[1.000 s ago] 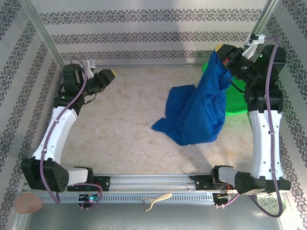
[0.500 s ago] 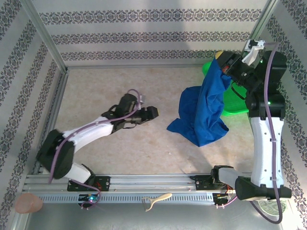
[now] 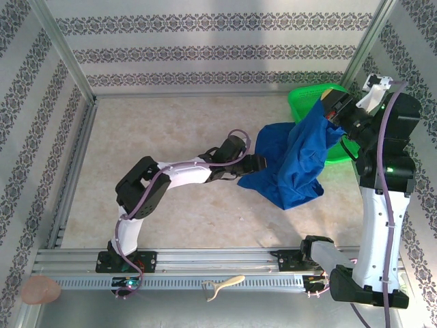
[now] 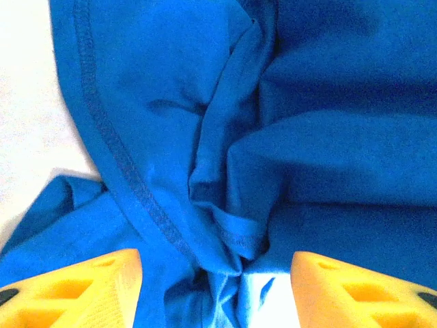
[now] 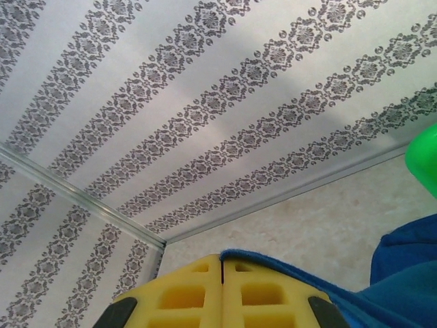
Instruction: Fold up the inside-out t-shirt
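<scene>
Since a second ago the left arm has swung from the far-left side of the table right across to the cloth, and the right arm has carried its load a little to the right and nearer, uncovering more of the basket.

In the overhead view the left gripper [image 3: 258, 164] now sits at the left edge of the t-shirt [image 3: 293, 164], low over the mottled tabletop [image 3: 171, 130]. Its wrist camera shows the left gripper [image 4: 217, 287] with its two yellow fingers [image 4: 75, 287] spread well apart and folds of the t-shirt [image 4: 328, 116] between and beyond them. A stitched hem [image 4: 102, 130] runs diagonally down toward the gap. The fingers are not pinching the cloth.

The right gripper [image 3: 330, 109] is raised at the right rear of the table, holding the royal-blue shirt by an upper edge. From there the fabric hangs down and spreads in a rumpled heap on the table, right of centre. In its wrist view the right gripper [image 5: 222, 273] has its fingers pressed together, with a blue edge of the t-shirt [image 5: 403, 273] trailing off behind them.

The green mesh basket [image 3: 307, 96] stands in the far right corner, just behind the hanging shirt and partly hidden by it; a sliver of the green basket [image 5: 423, 154] also shows in the right wrist view.
</scene>
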Tool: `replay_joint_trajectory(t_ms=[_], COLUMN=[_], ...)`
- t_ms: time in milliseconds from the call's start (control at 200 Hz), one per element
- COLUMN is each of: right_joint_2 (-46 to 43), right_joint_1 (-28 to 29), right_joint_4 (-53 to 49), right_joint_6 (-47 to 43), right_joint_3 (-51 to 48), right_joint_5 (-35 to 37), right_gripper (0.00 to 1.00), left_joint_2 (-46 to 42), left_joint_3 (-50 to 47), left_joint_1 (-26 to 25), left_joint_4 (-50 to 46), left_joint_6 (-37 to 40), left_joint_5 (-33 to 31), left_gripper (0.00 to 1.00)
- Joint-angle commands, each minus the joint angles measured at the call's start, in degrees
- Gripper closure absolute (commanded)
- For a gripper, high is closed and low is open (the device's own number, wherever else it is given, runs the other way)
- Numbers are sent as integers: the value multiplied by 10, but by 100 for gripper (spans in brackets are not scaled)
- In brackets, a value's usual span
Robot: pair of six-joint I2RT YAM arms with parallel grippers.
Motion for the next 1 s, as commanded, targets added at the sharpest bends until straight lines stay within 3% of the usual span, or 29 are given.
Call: replay_joint_trajectory(t_ms=[0,630,709,794,919,999], right_joint_2=[-7,-7,-7,-8,-7,-6], right_joint_1=[-8,-15,-15,-15,-15,-16], right_joint_4=[9,44,46,48,48,48], right_joint_6=[-12,19,21,23,24,24], right_joint_3=[-4,-22,-23,-26,-25,-25], right_joint_5=[6,-2,-3,-2,-2,-3], right_gripper=[100,100,100,100,100,100], left_joint_2=[21,105,113,121,123,107], left_joint_3=[33,98,104,111,124,132], left_joint_1=[-16,-41,-42,-42,-41,-35], left_joint_4=[4,-44,-45,-45,-53,-68], left_joint_6=[-14,-25,-25,-23,-11,8], left_joint_5=[-22,-48,-48,-47,-49,-53], left_gripper=[42,43,50,64,100,100])
